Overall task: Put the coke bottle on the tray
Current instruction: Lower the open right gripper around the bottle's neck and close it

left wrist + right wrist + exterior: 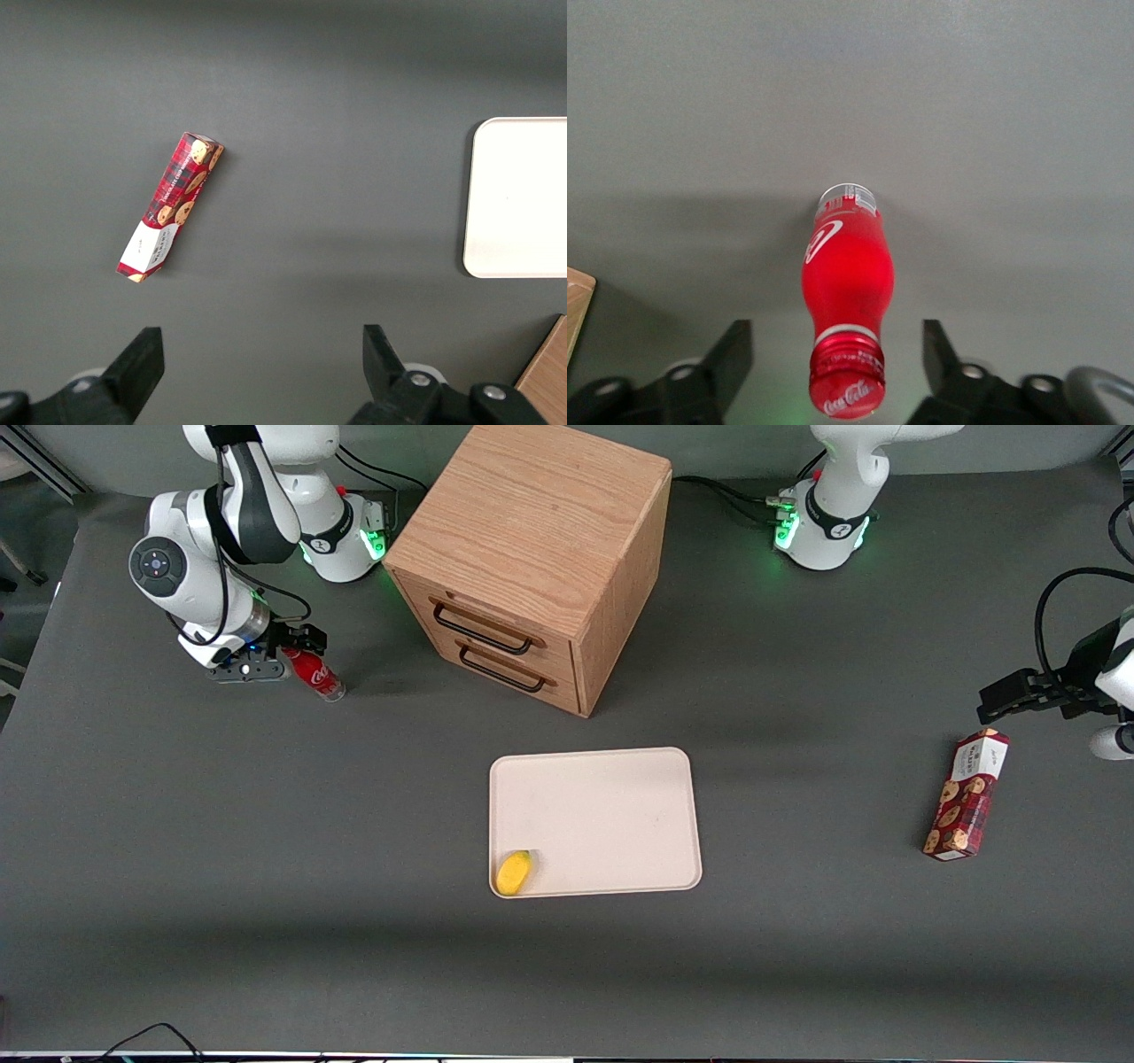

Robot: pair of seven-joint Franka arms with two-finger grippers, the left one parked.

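Observation:
The coke bottle (315, 674) (846, 274) stands on the grey table near the working arm's base, red cap up and clear base down. My right gripper (295, 657) (837, 359) is open, one finger on each side of the cap, with a gap between each finger and the bottle. The cream-white tray (611, 815) (523, 195) lies flat in the middle of the table, nearer to the front camera than the bottle and toward the parked arm's end from it.
A wooden drawer cabinet (532, 558) with two black handles stands between the bottle and the tray, farther from the camera than the tray. A small yellow object (513, 872) lies in the tray's near corner. A red-brown cookie box (967, 795) (170, 205) lies toward the parked arm's end.

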